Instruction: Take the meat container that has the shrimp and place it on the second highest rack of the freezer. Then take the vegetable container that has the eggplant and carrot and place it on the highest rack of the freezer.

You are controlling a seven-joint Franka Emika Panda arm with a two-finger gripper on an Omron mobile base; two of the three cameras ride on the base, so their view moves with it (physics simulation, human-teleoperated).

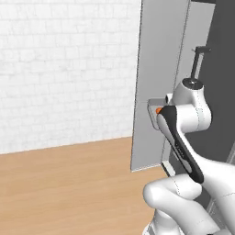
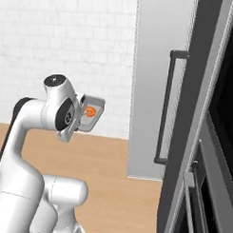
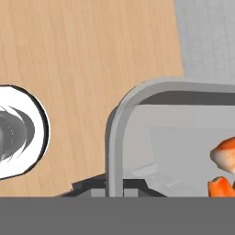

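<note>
The grey meat container [image 3: 120, 137] is sitting right under the hand camera, with the shrimp [image 3: 225, 153] lying inside it. The gripper [image 2: 78, 118] is holding its rim with jaws nearly closed, in the air beside the freezer [image 2: 157, 82] door.

White brick wall [image 1: 64, 69] (wooden floor [image 1: 69, 193] below)

containers: 1 grey tray [image 2: 92, 109] | shrimp [image 2: 90, 112]: 1 | freezer door [image 2: 152, 86]: 1 | bar handles: 2 [image 2: 164, 108]
</note>
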